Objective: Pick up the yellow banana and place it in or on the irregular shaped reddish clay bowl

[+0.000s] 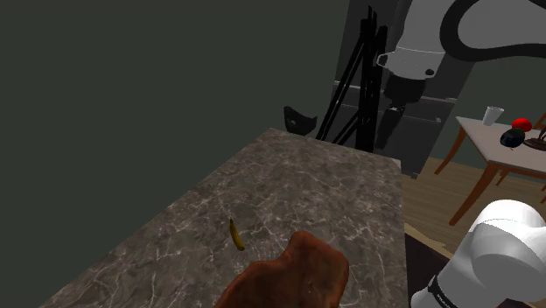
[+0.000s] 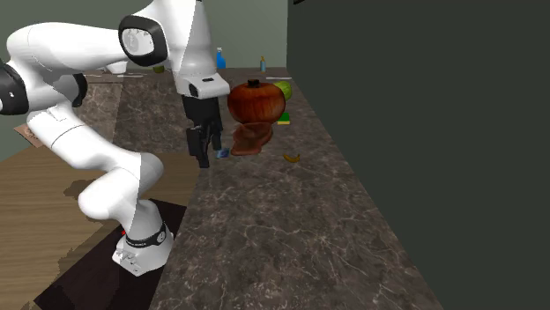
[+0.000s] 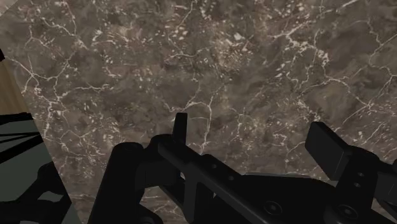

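Observation:
A small yellow banana point(image 1: 236, 234) lies on the dark marble counter point(image 1: 306, 179), just beside the reddish-brown irregular clay bowl point(image 1: 289, 276) at the shoulder view's lower edge. In the second exterior view the banana point(image 2: 292, 158) rests to the right of the bowl point(image 2: 251, 138), close to the dark wall. My black gripper point(image 2: 204, 157) hangs above the counter's near edge, well short of both. Bare marble lies under the open gripper point(image 3: 254, 140), and its fingers point(image 3: 181, 130) stand apart with nothing between them.
A large red pumpkin-like object point(image 2: 257, 101) and a green item point(image 2: 284, 90) stand behind the bowl. A dark wall point(image 2: 414, 106) runs along the counter. A black tripod-like stand point(image 1: 354, 79) rises past the counter's end. A wooden side table point(image 1: 490, 153) carries a white cup point(image 1: 493, 115).

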Robot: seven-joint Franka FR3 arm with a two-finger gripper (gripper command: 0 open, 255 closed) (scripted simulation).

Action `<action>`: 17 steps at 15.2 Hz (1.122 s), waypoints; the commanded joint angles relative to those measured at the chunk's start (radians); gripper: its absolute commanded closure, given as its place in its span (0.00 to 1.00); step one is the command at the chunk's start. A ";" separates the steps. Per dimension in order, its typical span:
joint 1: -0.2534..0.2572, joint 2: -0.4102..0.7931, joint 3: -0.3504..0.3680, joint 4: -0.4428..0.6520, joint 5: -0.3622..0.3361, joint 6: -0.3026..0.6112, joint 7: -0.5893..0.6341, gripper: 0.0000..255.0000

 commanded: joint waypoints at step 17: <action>0.021 0.269 0.341 0.000 0.237 0.271 0.485 0.00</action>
